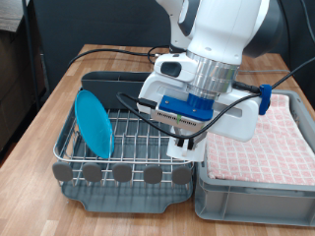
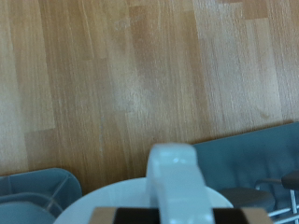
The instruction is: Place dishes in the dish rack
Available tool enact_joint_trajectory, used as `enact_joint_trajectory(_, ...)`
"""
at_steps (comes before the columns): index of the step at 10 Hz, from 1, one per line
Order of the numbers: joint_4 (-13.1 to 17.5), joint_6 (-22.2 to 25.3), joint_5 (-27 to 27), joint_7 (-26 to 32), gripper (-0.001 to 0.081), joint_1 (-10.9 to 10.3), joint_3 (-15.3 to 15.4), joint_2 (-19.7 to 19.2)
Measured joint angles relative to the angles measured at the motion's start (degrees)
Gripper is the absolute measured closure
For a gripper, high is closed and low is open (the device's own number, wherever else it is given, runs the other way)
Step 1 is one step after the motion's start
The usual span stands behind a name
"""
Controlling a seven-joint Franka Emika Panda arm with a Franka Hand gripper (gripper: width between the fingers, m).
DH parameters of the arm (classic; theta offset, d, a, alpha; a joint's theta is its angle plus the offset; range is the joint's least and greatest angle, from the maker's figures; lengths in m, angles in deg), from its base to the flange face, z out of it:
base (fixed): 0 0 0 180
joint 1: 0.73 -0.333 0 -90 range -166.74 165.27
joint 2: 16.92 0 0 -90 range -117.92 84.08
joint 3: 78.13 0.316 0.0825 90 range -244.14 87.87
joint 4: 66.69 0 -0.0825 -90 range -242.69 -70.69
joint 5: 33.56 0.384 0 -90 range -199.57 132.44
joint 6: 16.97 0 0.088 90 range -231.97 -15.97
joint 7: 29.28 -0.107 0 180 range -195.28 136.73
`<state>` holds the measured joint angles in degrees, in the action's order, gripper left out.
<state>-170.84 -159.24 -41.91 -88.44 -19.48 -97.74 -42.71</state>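
The light-blue plate stands on edge in the left part of the silver wire dish rack. My gripper hangs over the rack's right side, next to the crate. It is shut on the small white mug, held just above the wires. In the wrist view the mug fills the lower middle, handle outward, with the rack's dark tray beside it. My fingertips show on either side of the mug's handle. The wooden spoon is out of view.
A grey plastic crate lined with a pink checked towel stands against the rack on the exterior view's right. Round grey tabs line the rack's near edge. Wooden table surrounds both.
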Motion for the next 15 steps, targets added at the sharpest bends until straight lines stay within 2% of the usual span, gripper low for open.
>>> enact_joint_trajectory(2, 0.00, -1.39, 1.82, 1.77, 0.0735, 1.10, 0.67, -0.77)
enact_joint_trajectory(5, 0.01, -2.82, 6.63, 6.35, 0.0735, 4.03, 3.31, -1.66)
enact_joint_trajectory(11, 0.26, -3.95, 9.23, 8.54, 0.0735, 5.89, 4.74, -3.75)
enact_joint_trajectory(15, 1.58, -4.35, 9.32, 9.48, 0.0727, 6.59, 4.92, -5.34)
